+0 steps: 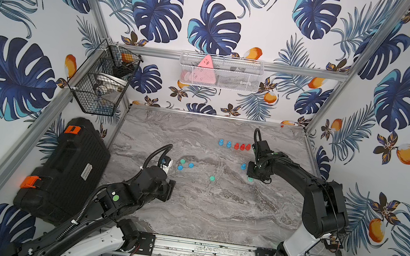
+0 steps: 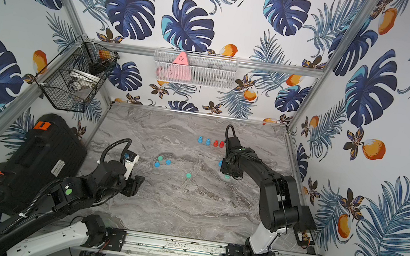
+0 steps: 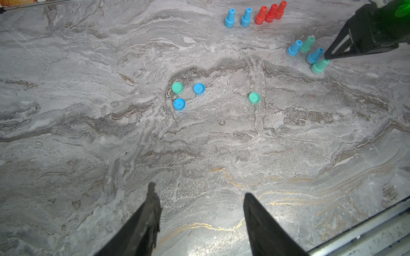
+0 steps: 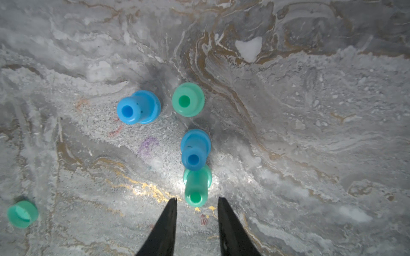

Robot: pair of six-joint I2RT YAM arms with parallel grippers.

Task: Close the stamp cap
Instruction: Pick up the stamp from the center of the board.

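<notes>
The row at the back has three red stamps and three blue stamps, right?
Not quite. The row has three red stamps but only two blue stamps, not three. The left wrist view shows it clearly.

Two blue stamps (image 1: 220,143) and three red stamps (image 1: 242,146) stood in a row on the marble tabletop (image 1: 214,210). Four loose caps (image 1: 182,161), green and blue, lay mid-table. The right arm (image 1: 299,178) hung over a green stamp (image 1: 250,179).
</notes>
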